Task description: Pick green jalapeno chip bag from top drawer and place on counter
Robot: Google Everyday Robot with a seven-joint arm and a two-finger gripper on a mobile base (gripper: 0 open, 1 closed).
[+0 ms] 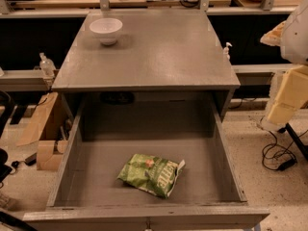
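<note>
The green jalapeno chip bag (pixel 150 174) lies flat on the bottom of the top drawer (pixel 72 153), near its front and middle, with white lettering facing up. The drawer is pulled fully out below the counter (pixel 159 52). My gripper (pixel 284 97) is at the right edge of the view, beside the cabinet and well above counter height. It is well away from the bag and holds nothing that I can see.
A white bowl (pixel 106 30) stands on the counter's far left corner. Cardboard boxes (pixel 45 129) sit on the floor left of the cabinet. Cables (pixel 276 155) lie on the floor to the right. Small bottles (pixel 46 65) stand on the shelf behind.
</note>
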